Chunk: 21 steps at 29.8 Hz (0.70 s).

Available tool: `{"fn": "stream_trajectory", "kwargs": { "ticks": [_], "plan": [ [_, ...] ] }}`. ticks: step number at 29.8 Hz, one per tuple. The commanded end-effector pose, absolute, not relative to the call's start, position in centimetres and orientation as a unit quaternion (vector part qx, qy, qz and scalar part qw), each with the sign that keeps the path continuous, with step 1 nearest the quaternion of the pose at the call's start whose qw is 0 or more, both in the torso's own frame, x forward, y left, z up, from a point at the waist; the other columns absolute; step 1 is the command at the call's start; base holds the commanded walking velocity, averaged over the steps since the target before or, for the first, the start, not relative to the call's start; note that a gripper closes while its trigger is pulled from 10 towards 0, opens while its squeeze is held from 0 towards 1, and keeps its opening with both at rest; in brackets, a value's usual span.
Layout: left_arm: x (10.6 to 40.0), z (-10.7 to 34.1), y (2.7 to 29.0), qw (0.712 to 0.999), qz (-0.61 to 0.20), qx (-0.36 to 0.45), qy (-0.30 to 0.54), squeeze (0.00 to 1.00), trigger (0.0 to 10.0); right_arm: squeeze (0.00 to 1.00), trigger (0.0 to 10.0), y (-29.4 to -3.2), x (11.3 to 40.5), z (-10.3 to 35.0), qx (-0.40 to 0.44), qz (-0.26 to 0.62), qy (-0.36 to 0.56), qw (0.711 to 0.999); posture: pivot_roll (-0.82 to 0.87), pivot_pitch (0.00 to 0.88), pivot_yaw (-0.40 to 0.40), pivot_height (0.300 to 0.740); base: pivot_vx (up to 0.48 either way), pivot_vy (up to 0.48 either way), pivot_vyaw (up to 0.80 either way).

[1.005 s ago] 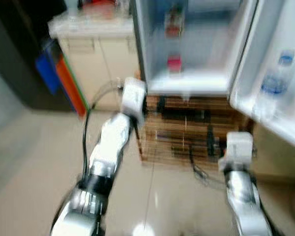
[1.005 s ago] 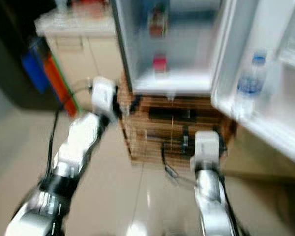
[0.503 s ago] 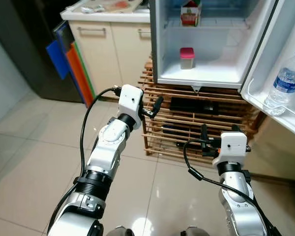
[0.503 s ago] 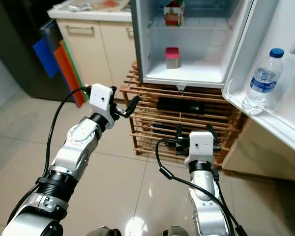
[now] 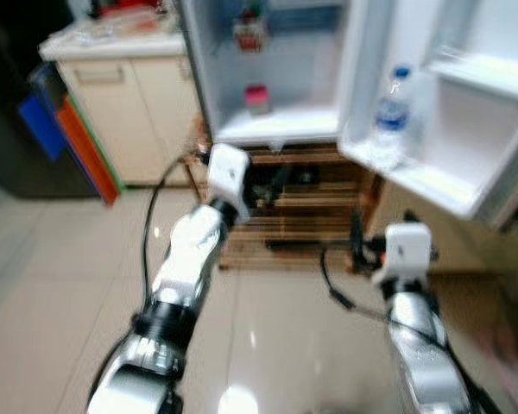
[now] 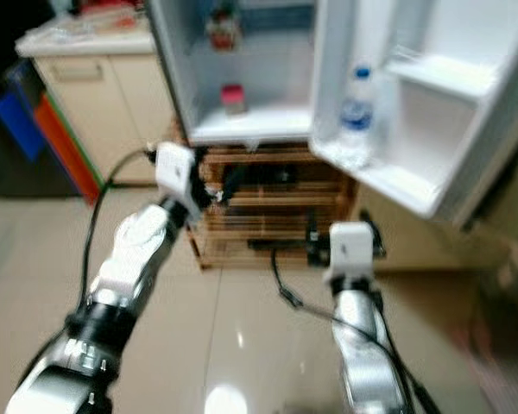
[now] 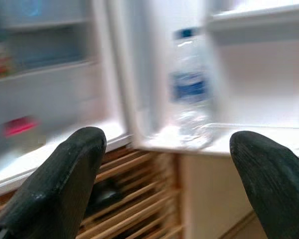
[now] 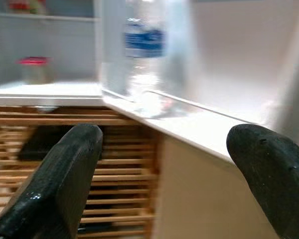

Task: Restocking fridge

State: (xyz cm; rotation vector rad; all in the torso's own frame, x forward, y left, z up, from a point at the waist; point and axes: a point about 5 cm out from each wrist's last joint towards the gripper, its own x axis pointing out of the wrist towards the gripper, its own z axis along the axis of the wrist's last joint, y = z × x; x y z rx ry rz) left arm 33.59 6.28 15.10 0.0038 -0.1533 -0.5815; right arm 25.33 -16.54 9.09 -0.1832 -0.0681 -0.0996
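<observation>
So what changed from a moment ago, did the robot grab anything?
No, nothing got grabbed. The whole picture slid because the robot's whole body turned, so the fridge door with the water bottle now sits nearer the middle. The left claw and right claw are still open and empty, in front of the wooden rack. The pink-lidded jar stayed on its shelf.

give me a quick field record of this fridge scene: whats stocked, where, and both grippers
fridge: door open, standing on a wooden slatted rack
door shelf: water bottle upright, blue cap
inner lower shelf: small jar with pink lid
inner upper shelf: red carton, blurred
left gripper: open, empty, raised in front of the rack
right gripper: open, empty, low before the door shelf
side: cream counter cabinet, blue and orange boards beside it
image: motion blurred
</observation>
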Motion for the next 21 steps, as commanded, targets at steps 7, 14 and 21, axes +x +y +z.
{"fn": "stream_trajectory", "kwargs": {
  "ticks": [7,14,21],
  "plan": [
    [33.9,14.9,7.3,0.959,-0.272,0.008,-0.074,0.0,10.0,0.0,10.0,-15.9,25.4,8.7,-0.092,-0.041,-0.029,0.994,-0.24,0.0,0.097,0.74,0.276,-0.39,0.0],
    [33.8,14.8,7.3,0.961,-0.264,0.001,-0.075,0.0,10.0,0.0,10.0,-16.2,25.3,8.3,-0.092,-0.045,-0.02,0.995,-0.25,0.0,0.097,0.74,0.288,-0.381,0.0],
    [34.2,14.6,8.4,0.973,-0.222,-0.003,-0.07,0.0,10.0,0.0,10.0,-17.4,24.9,7.7,-0.095,-0.07,0.001,0.993,-0.25,0.0,0.092,0.74,0.23,-0.146,0.0]
  ]
}}
